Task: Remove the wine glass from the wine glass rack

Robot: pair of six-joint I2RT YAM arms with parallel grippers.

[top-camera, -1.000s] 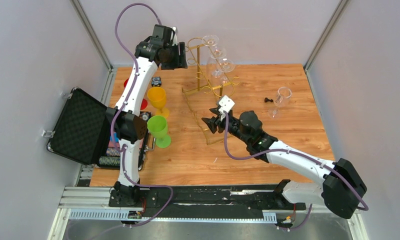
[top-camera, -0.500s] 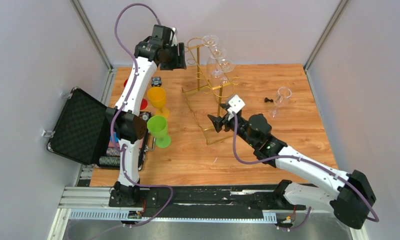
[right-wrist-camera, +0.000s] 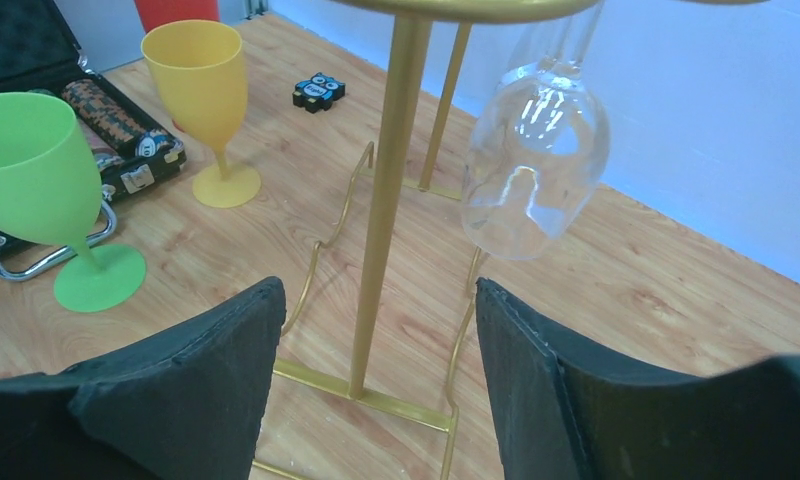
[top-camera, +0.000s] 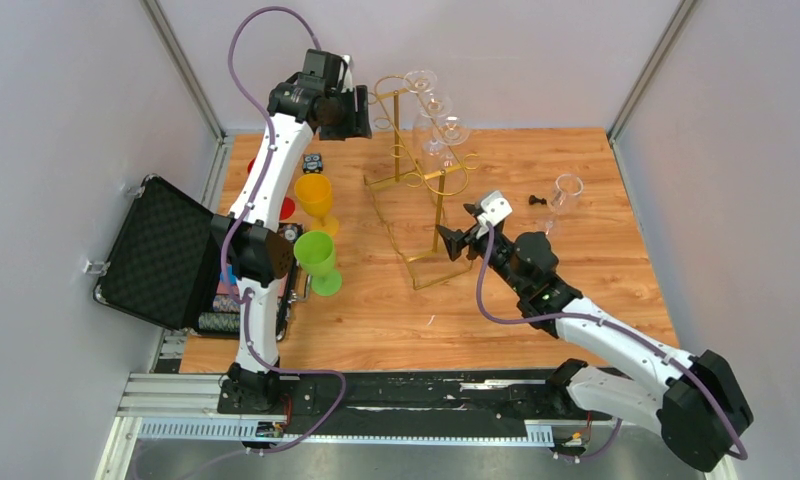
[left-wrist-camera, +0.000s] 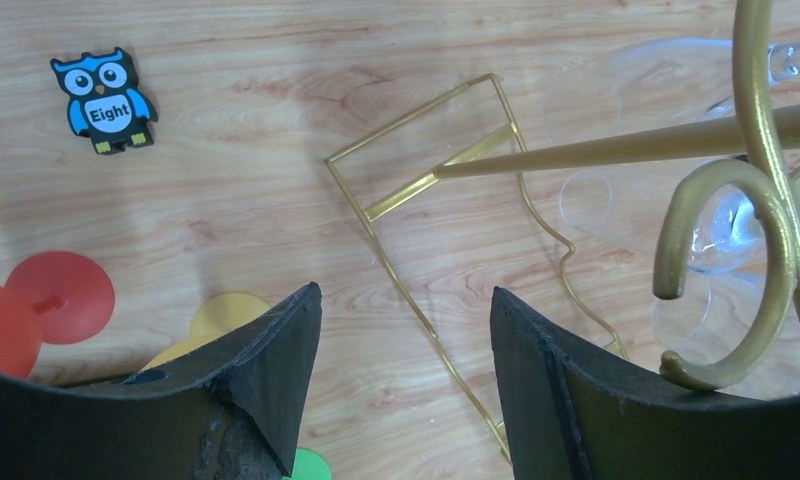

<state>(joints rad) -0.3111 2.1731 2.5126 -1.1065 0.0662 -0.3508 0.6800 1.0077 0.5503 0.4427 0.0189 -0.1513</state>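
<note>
The gold wine glass rack (top-camera: 437,205) stands at the table's middle back. Clear wine glasses hang upside down from its upper arms, the nearest wine glass (top-camera: 453,131) on the right arm. My right gripper (top-camera: 454,243) is high beside the post, open. In the right wrist view the post (right-wrist-camera: 386,200) rises just beyond the open right gripper (right-wrist-camera: 379,290), and a hanging wine glass (right-wrist-camera: 536,170) shows up and to the right. My left gripper (top-camera: 361,112) hovers high at the rack's top left, open and holding nothing. The left gripper (left-wrist-camera: 406,290) looks down on a curled arm (left-wrist-camera: 736,200).
A yellow goblet (top-camera: 315,195), a green goblet (top-camera: 316,255) and red pieces (top-camera: 288,208) stand left of the rack. An open black case (top-camera: 166,255) sits at the left edge. An owl block (top-camera: 313,161) lies at the back left. Another clear glass (top-camera: 566,192) rests at the right.
My right arm has swung to the right, carrying its gripper from the left of the post to the right, and its jaws have widened. The left arm has not moved.
</note>
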